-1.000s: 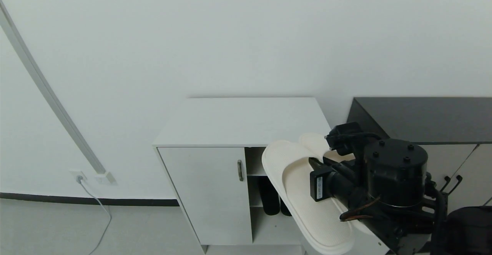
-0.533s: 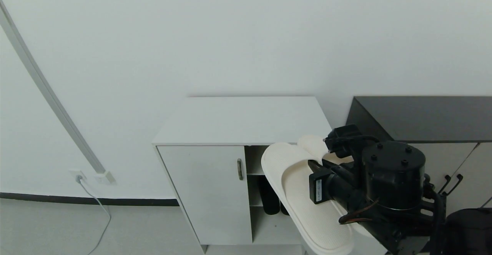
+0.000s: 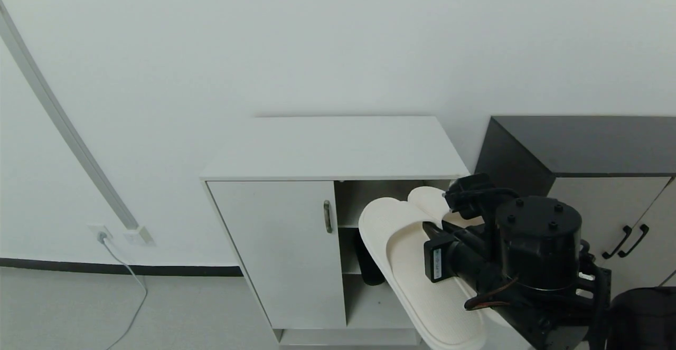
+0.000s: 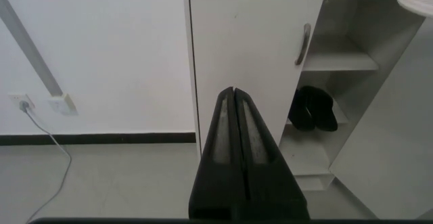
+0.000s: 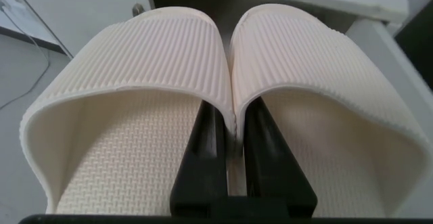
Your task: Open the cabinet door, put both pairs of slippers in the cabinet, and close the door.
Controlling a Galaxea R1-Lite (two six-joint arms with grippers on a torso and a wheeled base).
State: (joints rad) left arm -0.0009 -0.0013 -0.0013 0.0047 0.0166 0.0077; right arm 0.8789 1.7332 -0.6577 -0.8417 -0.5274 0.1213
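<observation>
A white cabinet [image 3: 332, 147] stands against the wall, its left door [image 3: 280, 249] closed and its right side open. A pair of black slippers [image 4: 314, 109] stands on the middle shelf [image 3: 369, 278]. My right gripper [image 5: 233, 132] is shut on a pair of white slippers [image 5: 223, 68], pinching their inner edges together. They hang tilted in front of the open compartment [image 3: 401, 249], toes toward the cabinet. My left gripper [image 4: 234, 95] is shut, holds nothing, and points at the closed door [image 4: 250, 61].
A dark cabinet [image 3: 581, 149] with two handles [image 3: 631, 242] stands to the right of the white one. A wall socket with a cable [image 3: 100, 234] sits low on the left. A slanted grey conduit [image 3: 63, 123] runs down the wall. Bare floor lies left of the cabinet.
The whole head view has shifted, so the camera moved; the cabinet looks larger and nearer. The white slippers stay held in my right gripper in front of the opening.
</observation>
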